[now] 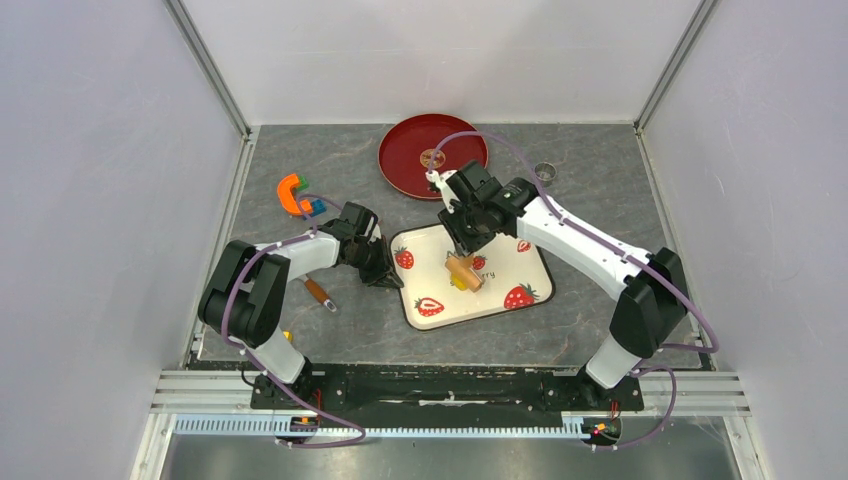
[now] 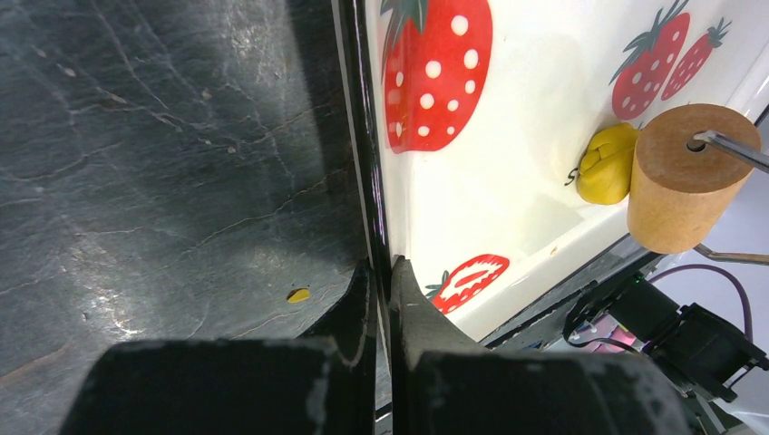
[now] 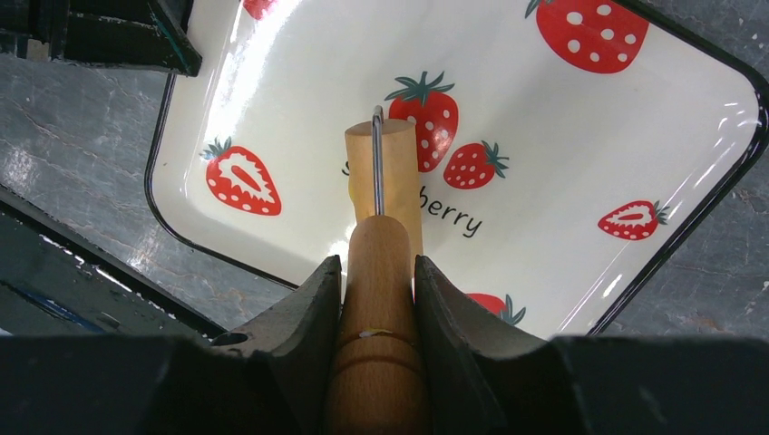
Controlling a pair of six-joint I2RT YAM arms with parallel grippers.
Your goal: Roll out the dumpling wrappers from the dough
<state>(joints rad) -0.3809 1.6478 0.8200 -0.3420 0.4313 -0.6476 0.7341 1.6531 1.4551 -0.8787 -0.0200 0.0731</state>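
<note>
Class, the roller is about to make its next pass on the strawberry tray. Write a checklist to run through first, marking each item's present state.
1. Hold on the tray: ok, the left claw is shut on its rim.
2. Grip on the roller: ok, the right claw is closed on its handle.
3. Placement of the dough: ok, on the tray beside the roller's drum.
4. Drum pressing the dough: cannot tell.
5. Thickness: not ok, the dough is a thick lump, not a flat disc.
</note>
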